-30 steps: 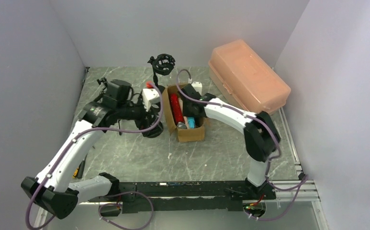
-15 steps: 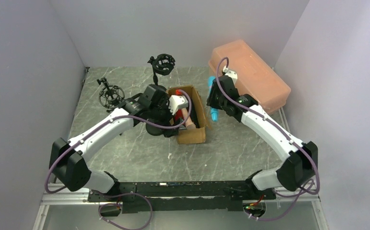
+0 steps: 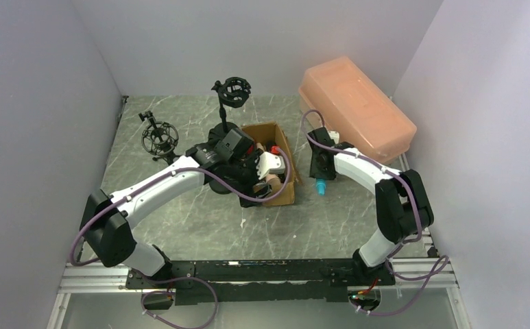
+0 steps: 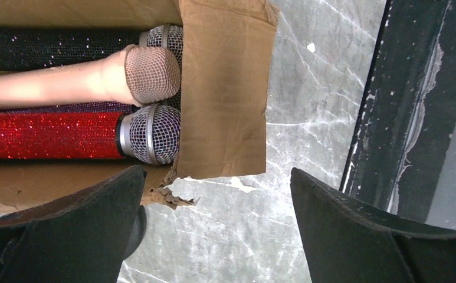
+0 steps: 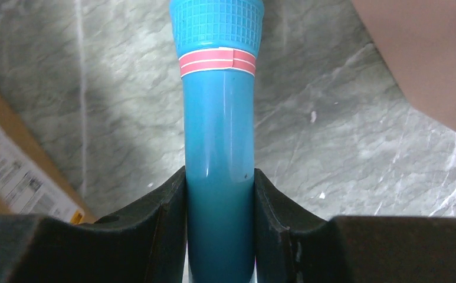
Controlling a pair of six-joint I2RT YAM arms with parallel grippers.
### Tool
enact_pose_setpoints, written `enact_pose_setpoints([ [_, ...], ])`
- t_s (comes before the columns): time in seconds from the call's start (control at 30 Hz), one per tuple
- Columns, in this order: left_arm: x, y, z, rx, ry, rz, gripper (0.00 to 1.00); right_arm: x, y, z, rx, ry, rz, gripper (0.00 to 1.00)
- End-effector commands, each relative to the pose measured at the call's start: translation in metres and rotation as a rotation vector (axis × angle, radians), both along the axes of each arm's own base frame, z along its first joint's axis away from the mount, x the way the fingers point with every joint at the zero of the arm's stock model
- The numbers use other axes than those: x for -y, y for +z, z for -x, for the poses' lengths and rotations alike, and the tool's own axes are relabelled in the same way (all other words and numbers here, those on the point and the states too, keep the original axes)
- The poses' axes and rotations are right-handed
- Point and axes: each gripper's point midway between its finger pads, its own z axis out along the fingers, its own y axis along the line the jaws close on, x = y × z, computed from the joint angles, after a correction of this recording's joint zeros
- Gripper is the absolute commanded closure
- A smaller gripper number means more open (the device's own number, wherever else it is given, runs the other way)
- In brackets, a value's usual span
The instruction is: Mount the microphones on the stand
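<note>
The right gripper [image 5: 219,194] is clamped around the barrel of the light blue microphone [image 5: 219,118], its fingers [image 5: 160,221] pressed against both sides. The grille head and pink band point away from the wrist. From above, this microphone [image 3: 321,186] is held roughly level over the grey marbled table [image 3: 200,219], between the cardboard box [image 3: 284,195] and the peach plastic case [image 3: 358,110] to the right. The left gripper [image 4: 215,177] is spread wide and holds nothing, hovering over the box's near end. Three microphones lie side by side there – a glittery red microphone [image 4: 48,137], a peach-beige microphone [image 4: 66,82] and a dark glittery microphone [image 4: 54,41]. Two black shock-mount stands sit to the left – the taller stand [image 3: 232,91] far, the shorter stand [image 3: 159,136] nearer.
</note>
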Motion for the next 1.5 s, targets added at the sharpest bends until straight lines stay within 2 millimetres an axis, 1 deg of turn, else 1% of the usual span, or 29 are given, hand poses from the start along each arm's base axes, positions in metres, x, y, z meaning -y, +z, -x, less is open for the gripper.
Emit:
enact_pose_setpoints([
  [0.0,0.003,0.008,-0.001,0.094,-0.062,-0.014,0.0,0.013,-0.006,-0.011,0.01,-0.047,0.005,0.59],
  [0.03,0.005,0.005,0.0,0.09,-0.073,-0.015,0.01,0.014,-0.007,-0.01,0.004,-0.047,0.007,0.55],
  [0.13,0.011,-0.003,-0.003,0.099,-0.084,-0.027,0.01,0.013,0.001,-0.01,0.014,-0.044,-0.003,0.48],
  [0.2,0.012,-0.01,-0.008,0.11,-0.081,-0.048,0.05,0.014,0.01,-0.007,0.03,-0.044,-0.013,0.44],
  [0.33,0.016,-0.017,-0.016,0.15,-0.077,-0.049,0.16,0.006,0.043,-0.002,0.102,-0.031,-0.063,0.42],
  [0.43,0.02,-0.021,-0.018,0.162,-0.085,-0.059,0.26,-0.012,0.076,-0.003,0.178,0.007,-0.121,0.43],
  [0.47,0.021,-0.024,-0.019,0.162,-0.086,-0.067,0.3,-0.02,0.087,-0.003,0.2,0.03,-0.136,0.43],
  [0.5,0.022,-0.026,-0.019,0.165,-0.09,-0.072,0.33,-0.027,0.098,-0.006,0.223,0.042,-0.15,0.43],
  [0.57,0.023,-0.03,-0.018,0.17,-0.104,-0.085,0.43,-0.044,0.116,-0.007,0.247,0.083,-0.171,0.43],
  [0.6,0.023,-0.032,-0.018,0.171,-0.109,-0.092,0.52,-0.051,0.122,-0.009,0.256,0.097,-0.177,0.43],
  [0.63,0.023,-0.034,-0.017,0.168,-0.115,-0.1,0.61,-0.057,0.128,-0.011,0.263,0.112,-0.185,0.43],
  [0.67,0.022,-0.036,-0.015,0.161,-0.119,-0.11,0.76,-0.063,0.134,-0.012,0.27,0.123,-0.194,0.43],
  [0.73,0.02,-0.035,-0.009,0.136,-0.118,-0.125,0.95,-0.072,0.146,-0.014,0.284,0.142,-0.224,0.44],
  [0.77,0.02,-0.031,-0.004,0.115,-0.115,-0.118,1.0,-0.08,0.152,-0.014,0.29,0.16,-0.244,0.44],
  [0.83,0.016,-0.022,0.012,0.067,-0.12,-0.1,1.0,-0.095,0.161,-0.011,0.297,0.192,-0.272,0.46],
  [0.9,0.014,-0.009,0.031,0.026,-0.129,-0.062,0.99,-0.111,0.164,-0.004,0.286,0.217,-0.287,0.47],
  [0.97,0.012,0.002,0.052,-0.015,-0.147,-0.027,0.96,-0.128,0.159,0.004,0.258,0.239,-0.307,0.49],
  [1.03,0.01,0.012,0.071,-0.073,-0.161,0.011,0.91,-0.143,0.151,0.013,0.226,0.259,-0.325,0.5],
  [1.1,0.007,0.023,0.087,-0.125,-0.185,0.048,0.84,-0.156,0.146,0.02,0.214,0.282,-0.335,0.5],
  [1.13,0.005,0.027,0.093,-0.14,-0.197,0.058,0.76,-0.162,0.145,0.021,0.209,0.291,-0.337,0.5],
  [1.2,0.0,0.034,0.1,-0.143,-0.217,0.062,0.34,-0.174,0.141,0.022,0.193,0.304,-0.333,0.5],
  [1.23,-0.003,0.037,0.101,-0.132,-0.224,0.069,0.1,-0.179,0.141,0.022,0.189,0.312,-0.333,0.5],
  [1.27,-0.007,0.042,0.101,-0.111,-0.231,0.084,0.02,-0.184,0.142,0.022,0.188,0.316,-0.332,0.5],
  [1.37,-0.017,0.048,0.102,-0.107,-0.231,0.092,0.01,-0.199,0.143,0.027,0.175,0.332,-0.357,0.5],
  [1.43,-0.025,0.056,0.093,-0.089,-0.199,0.105,0.0,-0.21,0.139,0.036,0.152,0.36,-0.362,0.5],
  [1.47,-0.031,0.065,0.086,-0.077,-0.176,0.13,0.01,-0.214,0.135,0.04,0.139,0.371,-0.359,0.5],
])
